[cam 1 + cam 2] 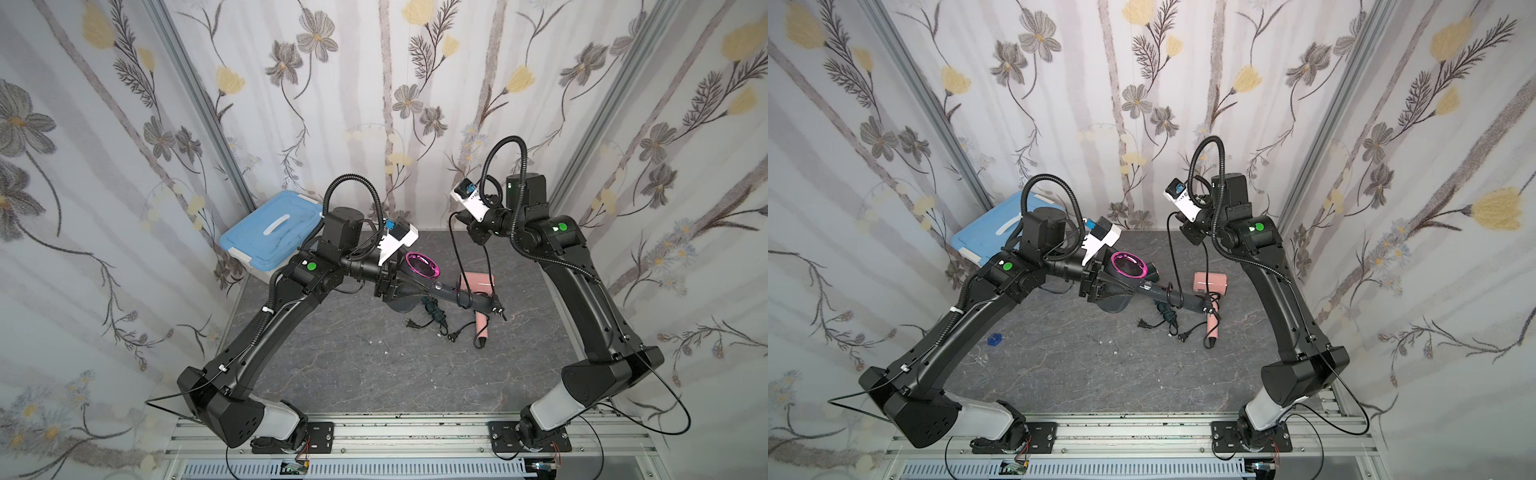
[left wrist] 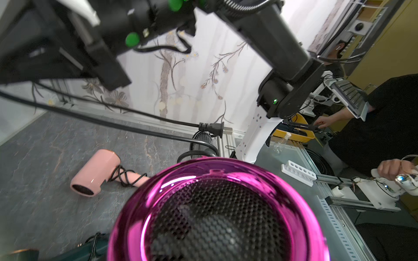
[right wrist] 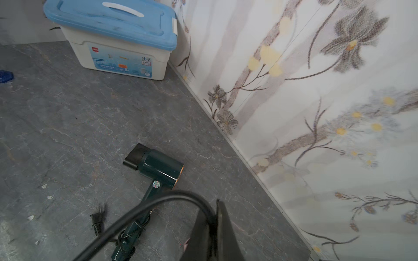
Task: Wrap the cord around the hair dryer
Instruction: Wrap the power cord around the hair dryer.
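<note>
Mid-wrap: clamps the hair dryer (image 1: pixel 423 266) in the left gripper (image 1: pixel 388 287) above the table (image 1: pixel 332 357), pinches the cord (image 1: pixel 457 259) in the closed, raised right gripper (image 1: pixel 477 236), and likely needs another loop carried around the handle (image 1: pixel 469 297).

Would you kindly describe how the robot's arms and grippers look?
The left arm and right arm are black, each with a white base segment, a green dot, a ribbed black hose and a white camera mount. The left gripper and right gripper are black too.
</note>
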Tool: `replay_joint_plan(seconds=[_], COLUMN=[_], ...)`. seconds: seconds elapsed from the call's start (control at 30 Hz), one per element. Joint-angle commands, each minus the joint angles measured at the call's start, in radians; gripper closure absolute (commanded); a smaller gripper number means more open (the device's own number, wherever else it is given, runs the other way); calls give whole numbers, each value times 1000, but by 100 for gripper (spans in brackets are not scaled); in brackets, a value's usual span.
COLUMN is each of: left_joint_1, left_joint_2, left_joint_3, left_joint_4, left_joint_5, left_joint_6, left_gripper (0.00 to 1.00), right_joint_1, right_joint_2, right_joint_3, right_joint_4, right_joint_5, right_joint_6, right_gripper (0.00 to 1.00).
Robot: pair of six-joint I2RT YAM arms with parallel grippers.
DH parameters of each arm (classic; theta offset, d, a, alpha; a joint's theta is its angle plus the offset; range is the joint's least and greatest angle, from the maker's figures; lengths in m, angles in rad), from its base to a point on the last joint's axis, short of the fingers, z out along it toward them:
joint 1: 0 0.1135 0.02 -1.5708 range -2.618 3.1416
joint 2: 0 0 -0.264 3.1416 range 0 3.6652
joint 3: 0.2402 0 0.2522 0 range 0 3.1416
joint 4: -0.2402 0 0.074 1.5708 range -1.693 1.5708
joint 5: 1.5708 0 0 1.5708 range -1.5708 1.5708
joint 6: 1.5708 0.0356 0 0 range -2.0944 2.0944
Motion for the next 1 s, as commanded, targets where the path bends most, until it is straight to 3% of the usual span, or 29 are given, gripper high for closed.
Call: replay_joint_plan(seconds=[0.0,0.3,0.5,0.67,0.8,0.97], left_joint_1=[4,60,107,175,207,228], left_joint_2=[-18,-3,-16,-46,-66,-64], left_joint_3=[10,-13,-93,-214,-277,-308], left_joint_4=[229,588,823,1062,1144,1179], left_joint_5=[121,100,-6,-126,-211,-298], left_joint_6=[-126,-396,-549,-708,-761,-782], left_gripper=[100,100,100,100,100,100], right_joint_1=[-13,-78,-90,-96,-96,-55], right_joint_2=[23,-61,-121,-222,-296,-373], right_joint_3=[-66,-419,-605,-788,-913,-997], right_joint_4=[78,352,524,770,938,972], right_joint_5=[-171,-479,-599,-615,-611,-525], right_joint_6=[14,177,337,563,718,772], right_gripper=[100,100,100,100,100,100])
